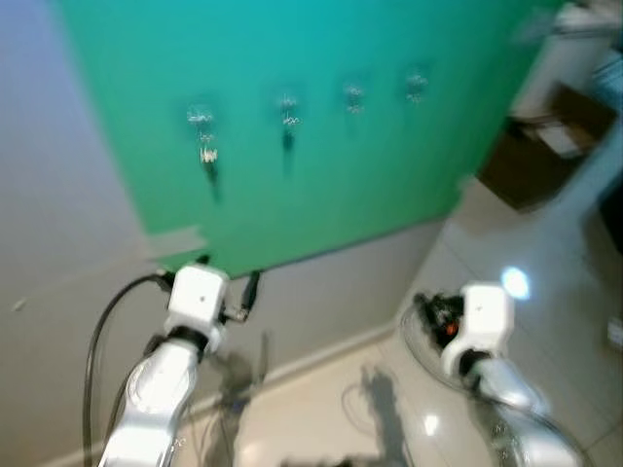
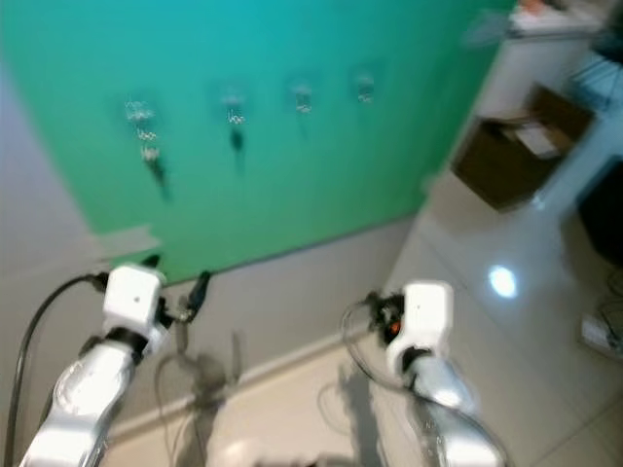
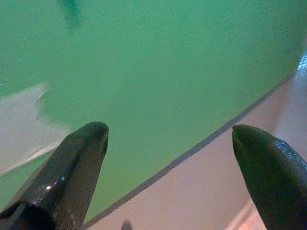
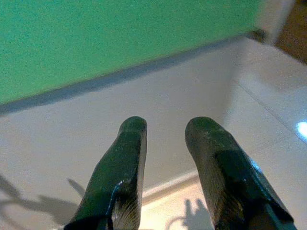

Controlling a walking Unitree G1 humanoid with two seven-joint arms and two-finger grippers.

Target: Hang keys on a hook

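From the head cameras I can see the keys (image 1: 206, 156) hanging on the leftmost hook (image 1: 200, 117) of the green panel (image 1: 321, 195), dangling flat against it, though the picture is blurred and I cannot make out individual keys. I count four hooks in a row across the panel; the second hook (image 1: 288, 105) also carries something small and dark hanging down, and the other two look bare as far as the blur allows. The left wrist view gives me what the head views do not: the left gripper (image 3: 168, 143) has its two black fingers spread wide apart with nothing between them, aimed at the lower edge of the green panel where it meets the pale wall, with a patch of pale tape (image 3: 24, 120) just beside. The right wrist view shows the right gripper (image 4: 165, 129) with its fingers close together but a narrow gap left between them, holding nothing, pointed at the pale wall and skirting below the panel. In the head views both silver arms sit low, well below the hooks, the left arm under the keys and the right arm nearer the glossy tiled floor (image 1: 545, 253). A brown cardboard box (image 1: 535, 146) sits off to the right.
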